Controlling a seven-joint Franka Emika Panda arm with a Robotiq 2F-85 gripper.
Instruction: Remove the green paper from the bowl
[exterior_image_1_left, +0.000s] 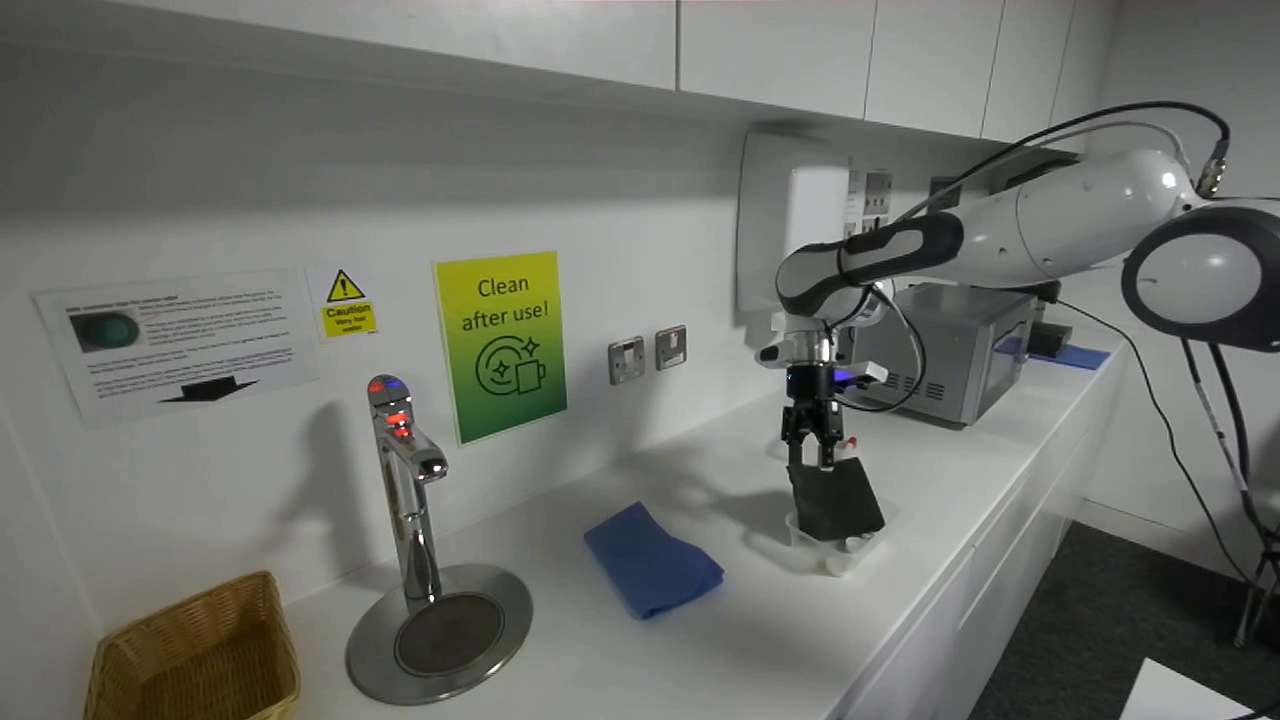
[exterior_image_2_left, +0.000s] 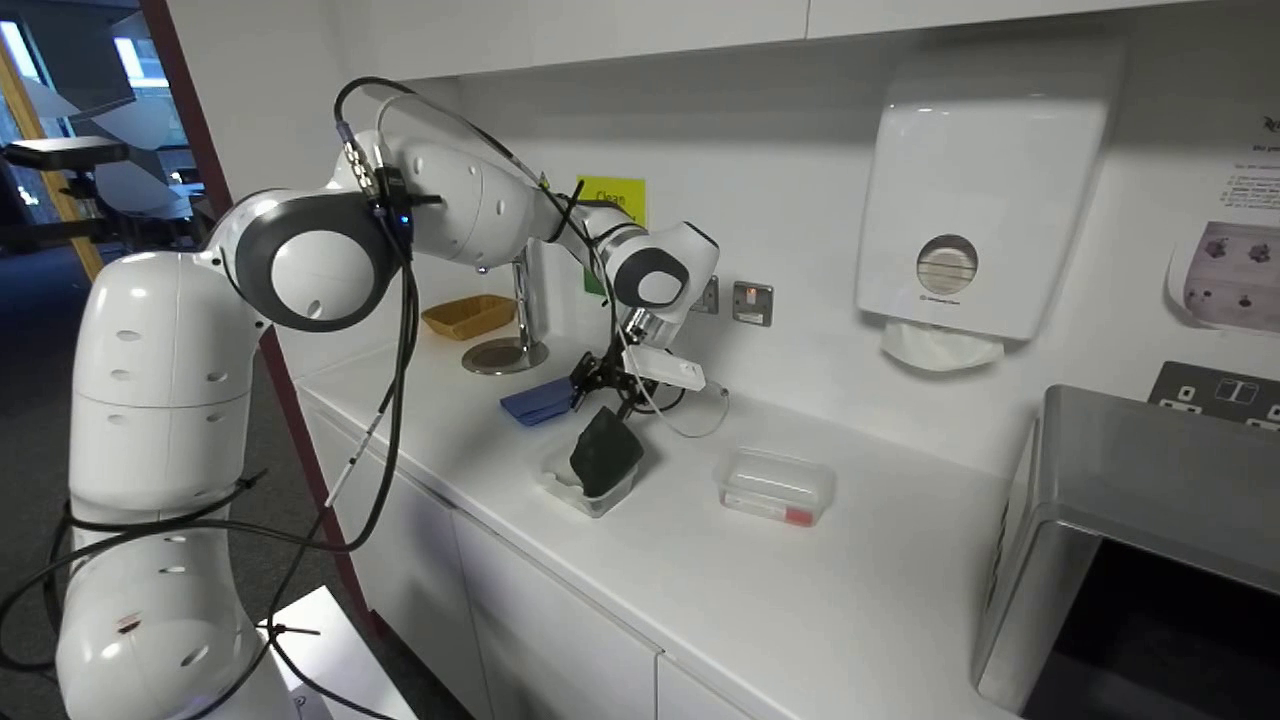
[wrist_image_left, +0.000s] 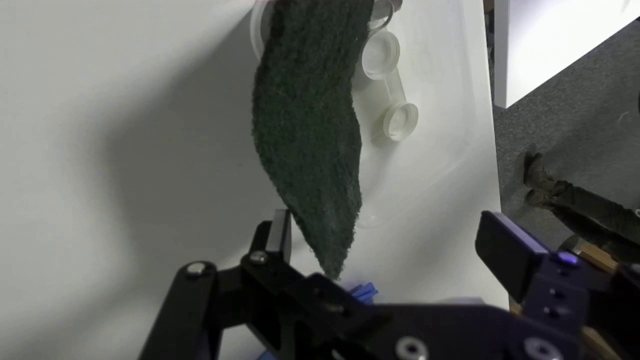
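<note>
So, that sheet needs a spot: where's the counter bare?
Bare countertop lies between the clear plastic box and microwave, and between the drip tray, blue cloth and its front edge. Crowded: the translucent tub, with the dark green fibrous sheet jutting up by the gripper.

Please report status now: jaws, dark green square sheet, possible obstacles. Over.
Jaws open, holding nothing. Dark green square sheet tilted in translucent rectangular plastic tub, upper part above rim. Possible hindrance: small round translucent pieces beside it.

You see dark green paper, steeply tilted, lower edge in or just above the translucent bowl.
</note>
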